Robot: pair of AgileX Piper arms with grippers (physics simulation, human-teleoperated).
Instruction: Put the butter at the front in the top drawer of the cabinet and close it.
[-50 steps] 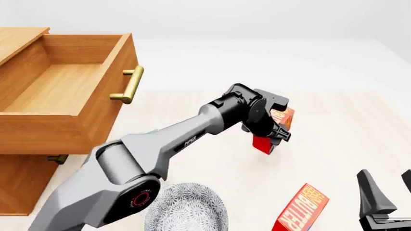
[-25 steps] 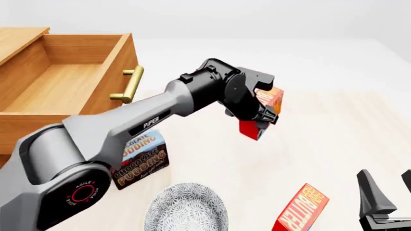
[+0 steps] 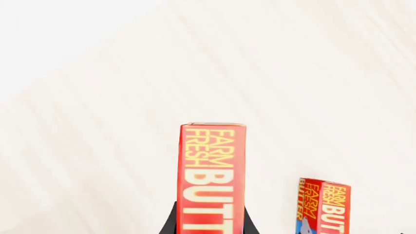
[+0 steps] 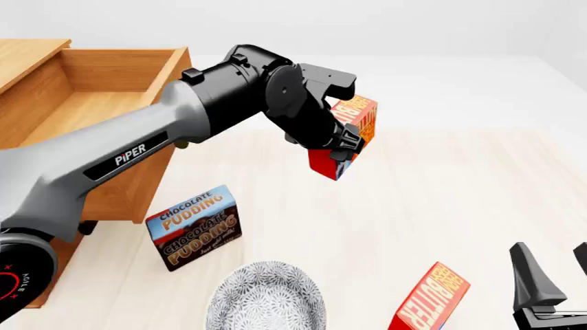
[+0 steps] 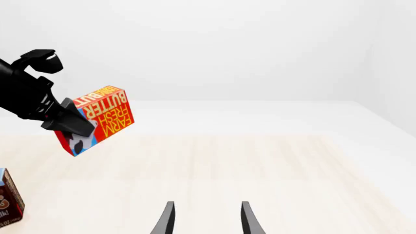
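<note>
The left gripper is closed on a red butter box, one finger pressed to each narrow side, and it holds the box tilted in the air above the pale table, with nothing touching the box except the fingers. The box sticks out past the fingertips, its lettered red face showing in the left wrist view. The black and grey left arm reaches in from the near left and crosses in front of the open top drawer, which is pulled out toward the right from the wooden cabinet at the far left; its inside is bare wood. The held box hangs to the right of the drawer's front panel, apart from it and at about the height of its rim. Below the arm, a brown and blue chocolate pudding box stands on the table near the cabinet, and a patterned grey bowl sits at the near edge. A second butter box stands tilted at the near right, just left of the right gripper, whose two fingers are spread apart and hold nothing. The far and right parts of the table are open surface.
</note>
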